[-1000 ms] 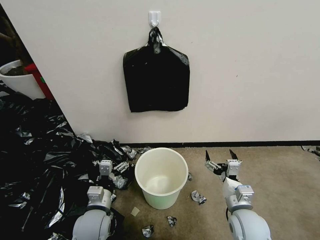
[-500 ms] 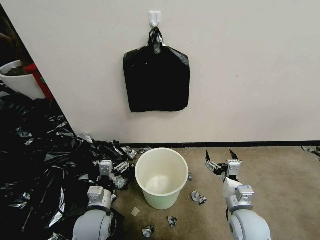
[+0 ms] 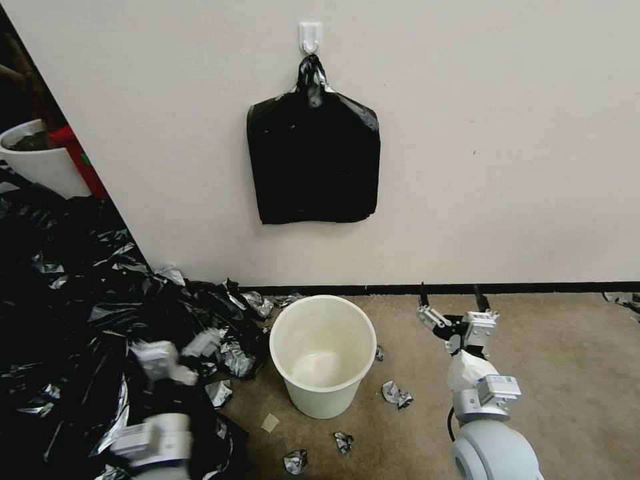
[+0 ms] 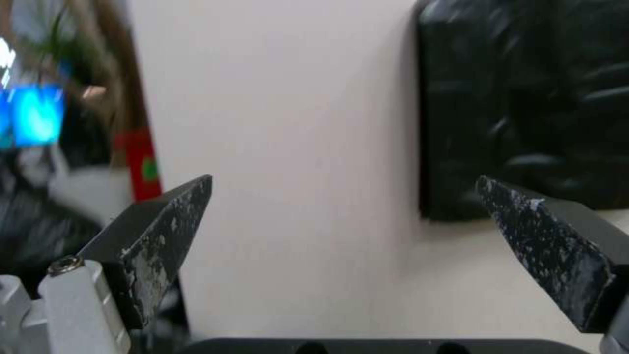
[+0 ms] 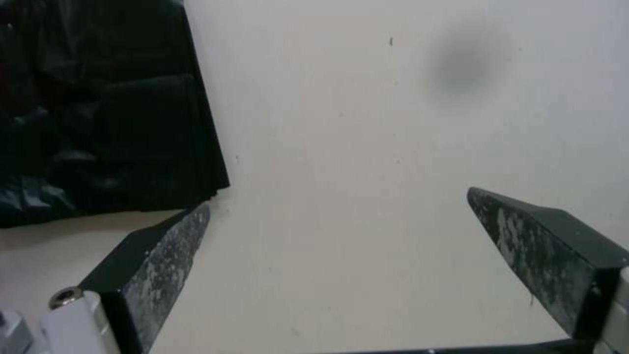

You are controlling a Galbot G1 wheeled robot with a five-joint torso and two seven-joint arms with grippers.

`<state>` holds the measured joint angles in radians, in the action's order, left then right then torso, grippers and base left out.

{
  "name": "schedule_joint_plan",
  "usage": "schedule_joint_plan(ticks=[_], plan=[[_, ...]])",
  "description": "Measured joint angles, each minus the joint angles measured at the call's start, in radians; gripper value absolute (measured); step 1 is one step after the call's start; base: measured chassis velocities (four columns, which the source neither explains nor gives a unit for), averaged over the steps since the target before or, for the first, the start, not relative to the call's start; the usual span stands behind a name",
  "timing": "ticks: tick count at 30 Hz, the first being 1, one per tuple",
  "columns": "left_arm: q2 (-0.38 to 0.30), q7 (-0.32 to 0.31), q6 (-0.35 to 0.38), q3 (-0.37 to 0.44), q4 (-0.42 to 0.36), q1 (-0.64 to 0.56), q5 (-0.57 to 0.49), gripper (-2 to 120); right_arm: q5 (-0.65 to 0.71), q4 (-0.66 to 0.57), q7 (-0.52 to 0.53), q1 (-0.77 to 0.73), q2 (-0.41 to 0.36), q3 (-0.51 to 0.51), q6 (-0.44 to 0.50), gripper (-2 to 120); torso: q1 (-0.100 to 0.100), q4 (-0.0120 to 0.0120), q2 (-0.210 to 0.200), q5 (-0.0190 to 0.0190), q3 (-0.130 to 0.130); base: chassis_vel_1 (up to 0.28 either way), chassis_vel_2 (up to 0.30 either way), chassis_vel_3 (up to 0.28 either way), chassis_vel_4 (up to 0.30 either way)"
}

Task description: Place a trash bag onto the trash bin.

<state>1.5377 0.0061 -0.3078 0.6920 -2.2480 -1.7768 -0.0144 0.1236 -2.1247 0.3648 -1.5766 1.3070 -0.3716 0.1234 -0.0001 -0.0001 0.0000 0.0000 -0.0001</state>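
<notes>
Black film heap crowds the trash bin on my left; carpet floor on its right lies open beside my right claw.

Grey arms (scuffed black fingers)

The left gripper faces a pale wall; its jaws stand wide apart, nothing between them. Both black fingertips are pointed, their inner faces scuffed with grey specks. A flat black bag stack hangs against the wall beyond the far jaw, its lower edge just below that jaw's tip. Beyond the wall's edge, past the other jaw, a red object with a green spot and a blurred blue patch are visible.
</notes>
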Motion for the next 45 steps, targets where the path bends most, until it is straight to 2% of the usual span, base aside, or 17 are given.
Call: schedule_joint_plan(ticks=[4,8,10,11,12,14,15,16,17,20,24,33,35,36,39,42,45], plan=[[-0.013,0.055,-0.027,0.022,-0.012,0.003,-0.012,100,0.0,0.0,0.001,0.0,0.0,0.0,0.0,100,0.0,0.0,0.0,-0.0001,0.0,0.0,0.0,0.0,0.0],[-0.031,0.127,-0.074,0.038,0.004,-0.003,-0.12,100,-0.005,0.029,-0.03,0.034,-0.004,0.018,0.046,100,0.0,-0.0004,0.0,-0.0004,0.0,0.0,0.0,0.0,0.0],[-0.03,0.129,-0.075,0.038,0.007,-0.007,-0.144,100,-0.011,0.051,-0.058,0.059,-0.005,0.028,0.074,100,0.0,-0.0002,0.0,0.0,0.0,0.0,0.0,0.0,0.0],[-0.029,0.129,-0.075,0.039,0.011,-0.009,-0.166,100,-0.009,0.063,-0.063,0.082,-0.005,0.033,0.08,100,0.0,0.0009,0.0,0.0008,0.0,0.0,0.0,0.0,0.0],[-0.026,0.129,-0.075,0.043,0.015,-0.013,-0.189,100,0.002,0.068,-0.065,0.096,-0.006,0.039,0.089,100,0.0,0.0001,0.0,-0.0007,0.0,0.0,0.0,0.0,0.0],[-0.024,0.129,-0.074,0.043,0.015,-0.015,-0.198,100,0.016,0.084,-0.081,0.115,-0.006,0.057,0.106,100,0.0,-0.0002,0.0,-0.001,0.0,0.0,0.0,0.0,0.0],[-0.022,0.128,-0.071,0.046,0.016,-0.021,-0.206,100,0.038,0.112,-0.111,0.152,-0.005,0.079,0.137,100,0.0,-0.0003,0.0,0.0008,0.0,0.0,0.0,0.0,0.0],[-0.022,0.128,-0.071,0.046,0.016,-0.021,-0.206,100,0.038,0.112,-0.111,0.152,-0.005,0.079,0.137,100,0.0,-0.0003,0.0,0.0008,0.0,0.0,0.0,0.0,0.0],[-0.02,0.128,-0.068,0.05,0.016,-0.026,-0.206,100,0.063,0.146,-0.148,0.197,-0.004,0.108,0.176,100,0.0,0.0,0.0,-0.0004,0.0,0.0,0.0,0.0,0.0],[-0.011,0.128,-0.064,0.06,0.016,-0.039,-0.196,100,0.121,0.227,-0.237,0.305,-0.001,0.176,0.267,100,0.0,0.0002,0.0,-0.0002,0.0,0.0,0.0,0.0,0.0],[-0.005,0.126,-0.063,0.077,0.013,-0.05,-0.194,100,0.157,0.275,-0.291,0.368,0.001,0.217,0.322,100,0.0,0.0004,0.0,-0.0003,0.0,0.0,0.0,0.0,0.0],[-0.008,0.121,-0.062,0.101,0.015,-0.048,-0.202,100,0.169,0.287,-0.299,0.379,0.003,0.229,0.328,100,0.0,-0.0005,0.0,-0.0004,0.0,0.0,0.0,0.0,0.0],[-0.01,0.12,-0.061,0.099,0.019,-0.042,-0.202,100,0.218,0.331,-0.314,0.438,0.02,0.278,0.329,100,0.0,-0.0006,0.0,-0.0003,0.0,0.0,0.0,0.0,0.0],[-0.013,0.12,-0.061,0.097,0.024,-0.037,-0.203,100,0.274,0.379,-0.331,0.504,0.041,0.336,0.325,100,0.0,0.0001,0.0,0.0,0.0,0.0,0.0,0.0,0.0],[-0.017,0.119,-0.06,0.096,0.032,-0.031,-0.205,100,0.319,0.422,-0.348,0.564,0.061,0.384,0.321,100,0.0,0.0012,0.0,-0.0002,0.0,0.0,0.0,0.0,0.0],[-0.02,0.117,-0.066,0.097,0.041,-0.024,-0.217,100,0.379,0.516,-0.358,0.646,0.088,0.424,0.321,100,0.0,-0.0004,0.0,-0.0001,0.0,0.0,0.0,0.0,0.0],[-0.016,0.111,-0.078,0.101,0.042,-0.026,-0.233,100,0.458,0.614,-0.382,0.739,0.125,0.458,0.336,100,0.0,-0.0005,0.0,0.0,0.0,0.0,0.0,0.0,0.0]])
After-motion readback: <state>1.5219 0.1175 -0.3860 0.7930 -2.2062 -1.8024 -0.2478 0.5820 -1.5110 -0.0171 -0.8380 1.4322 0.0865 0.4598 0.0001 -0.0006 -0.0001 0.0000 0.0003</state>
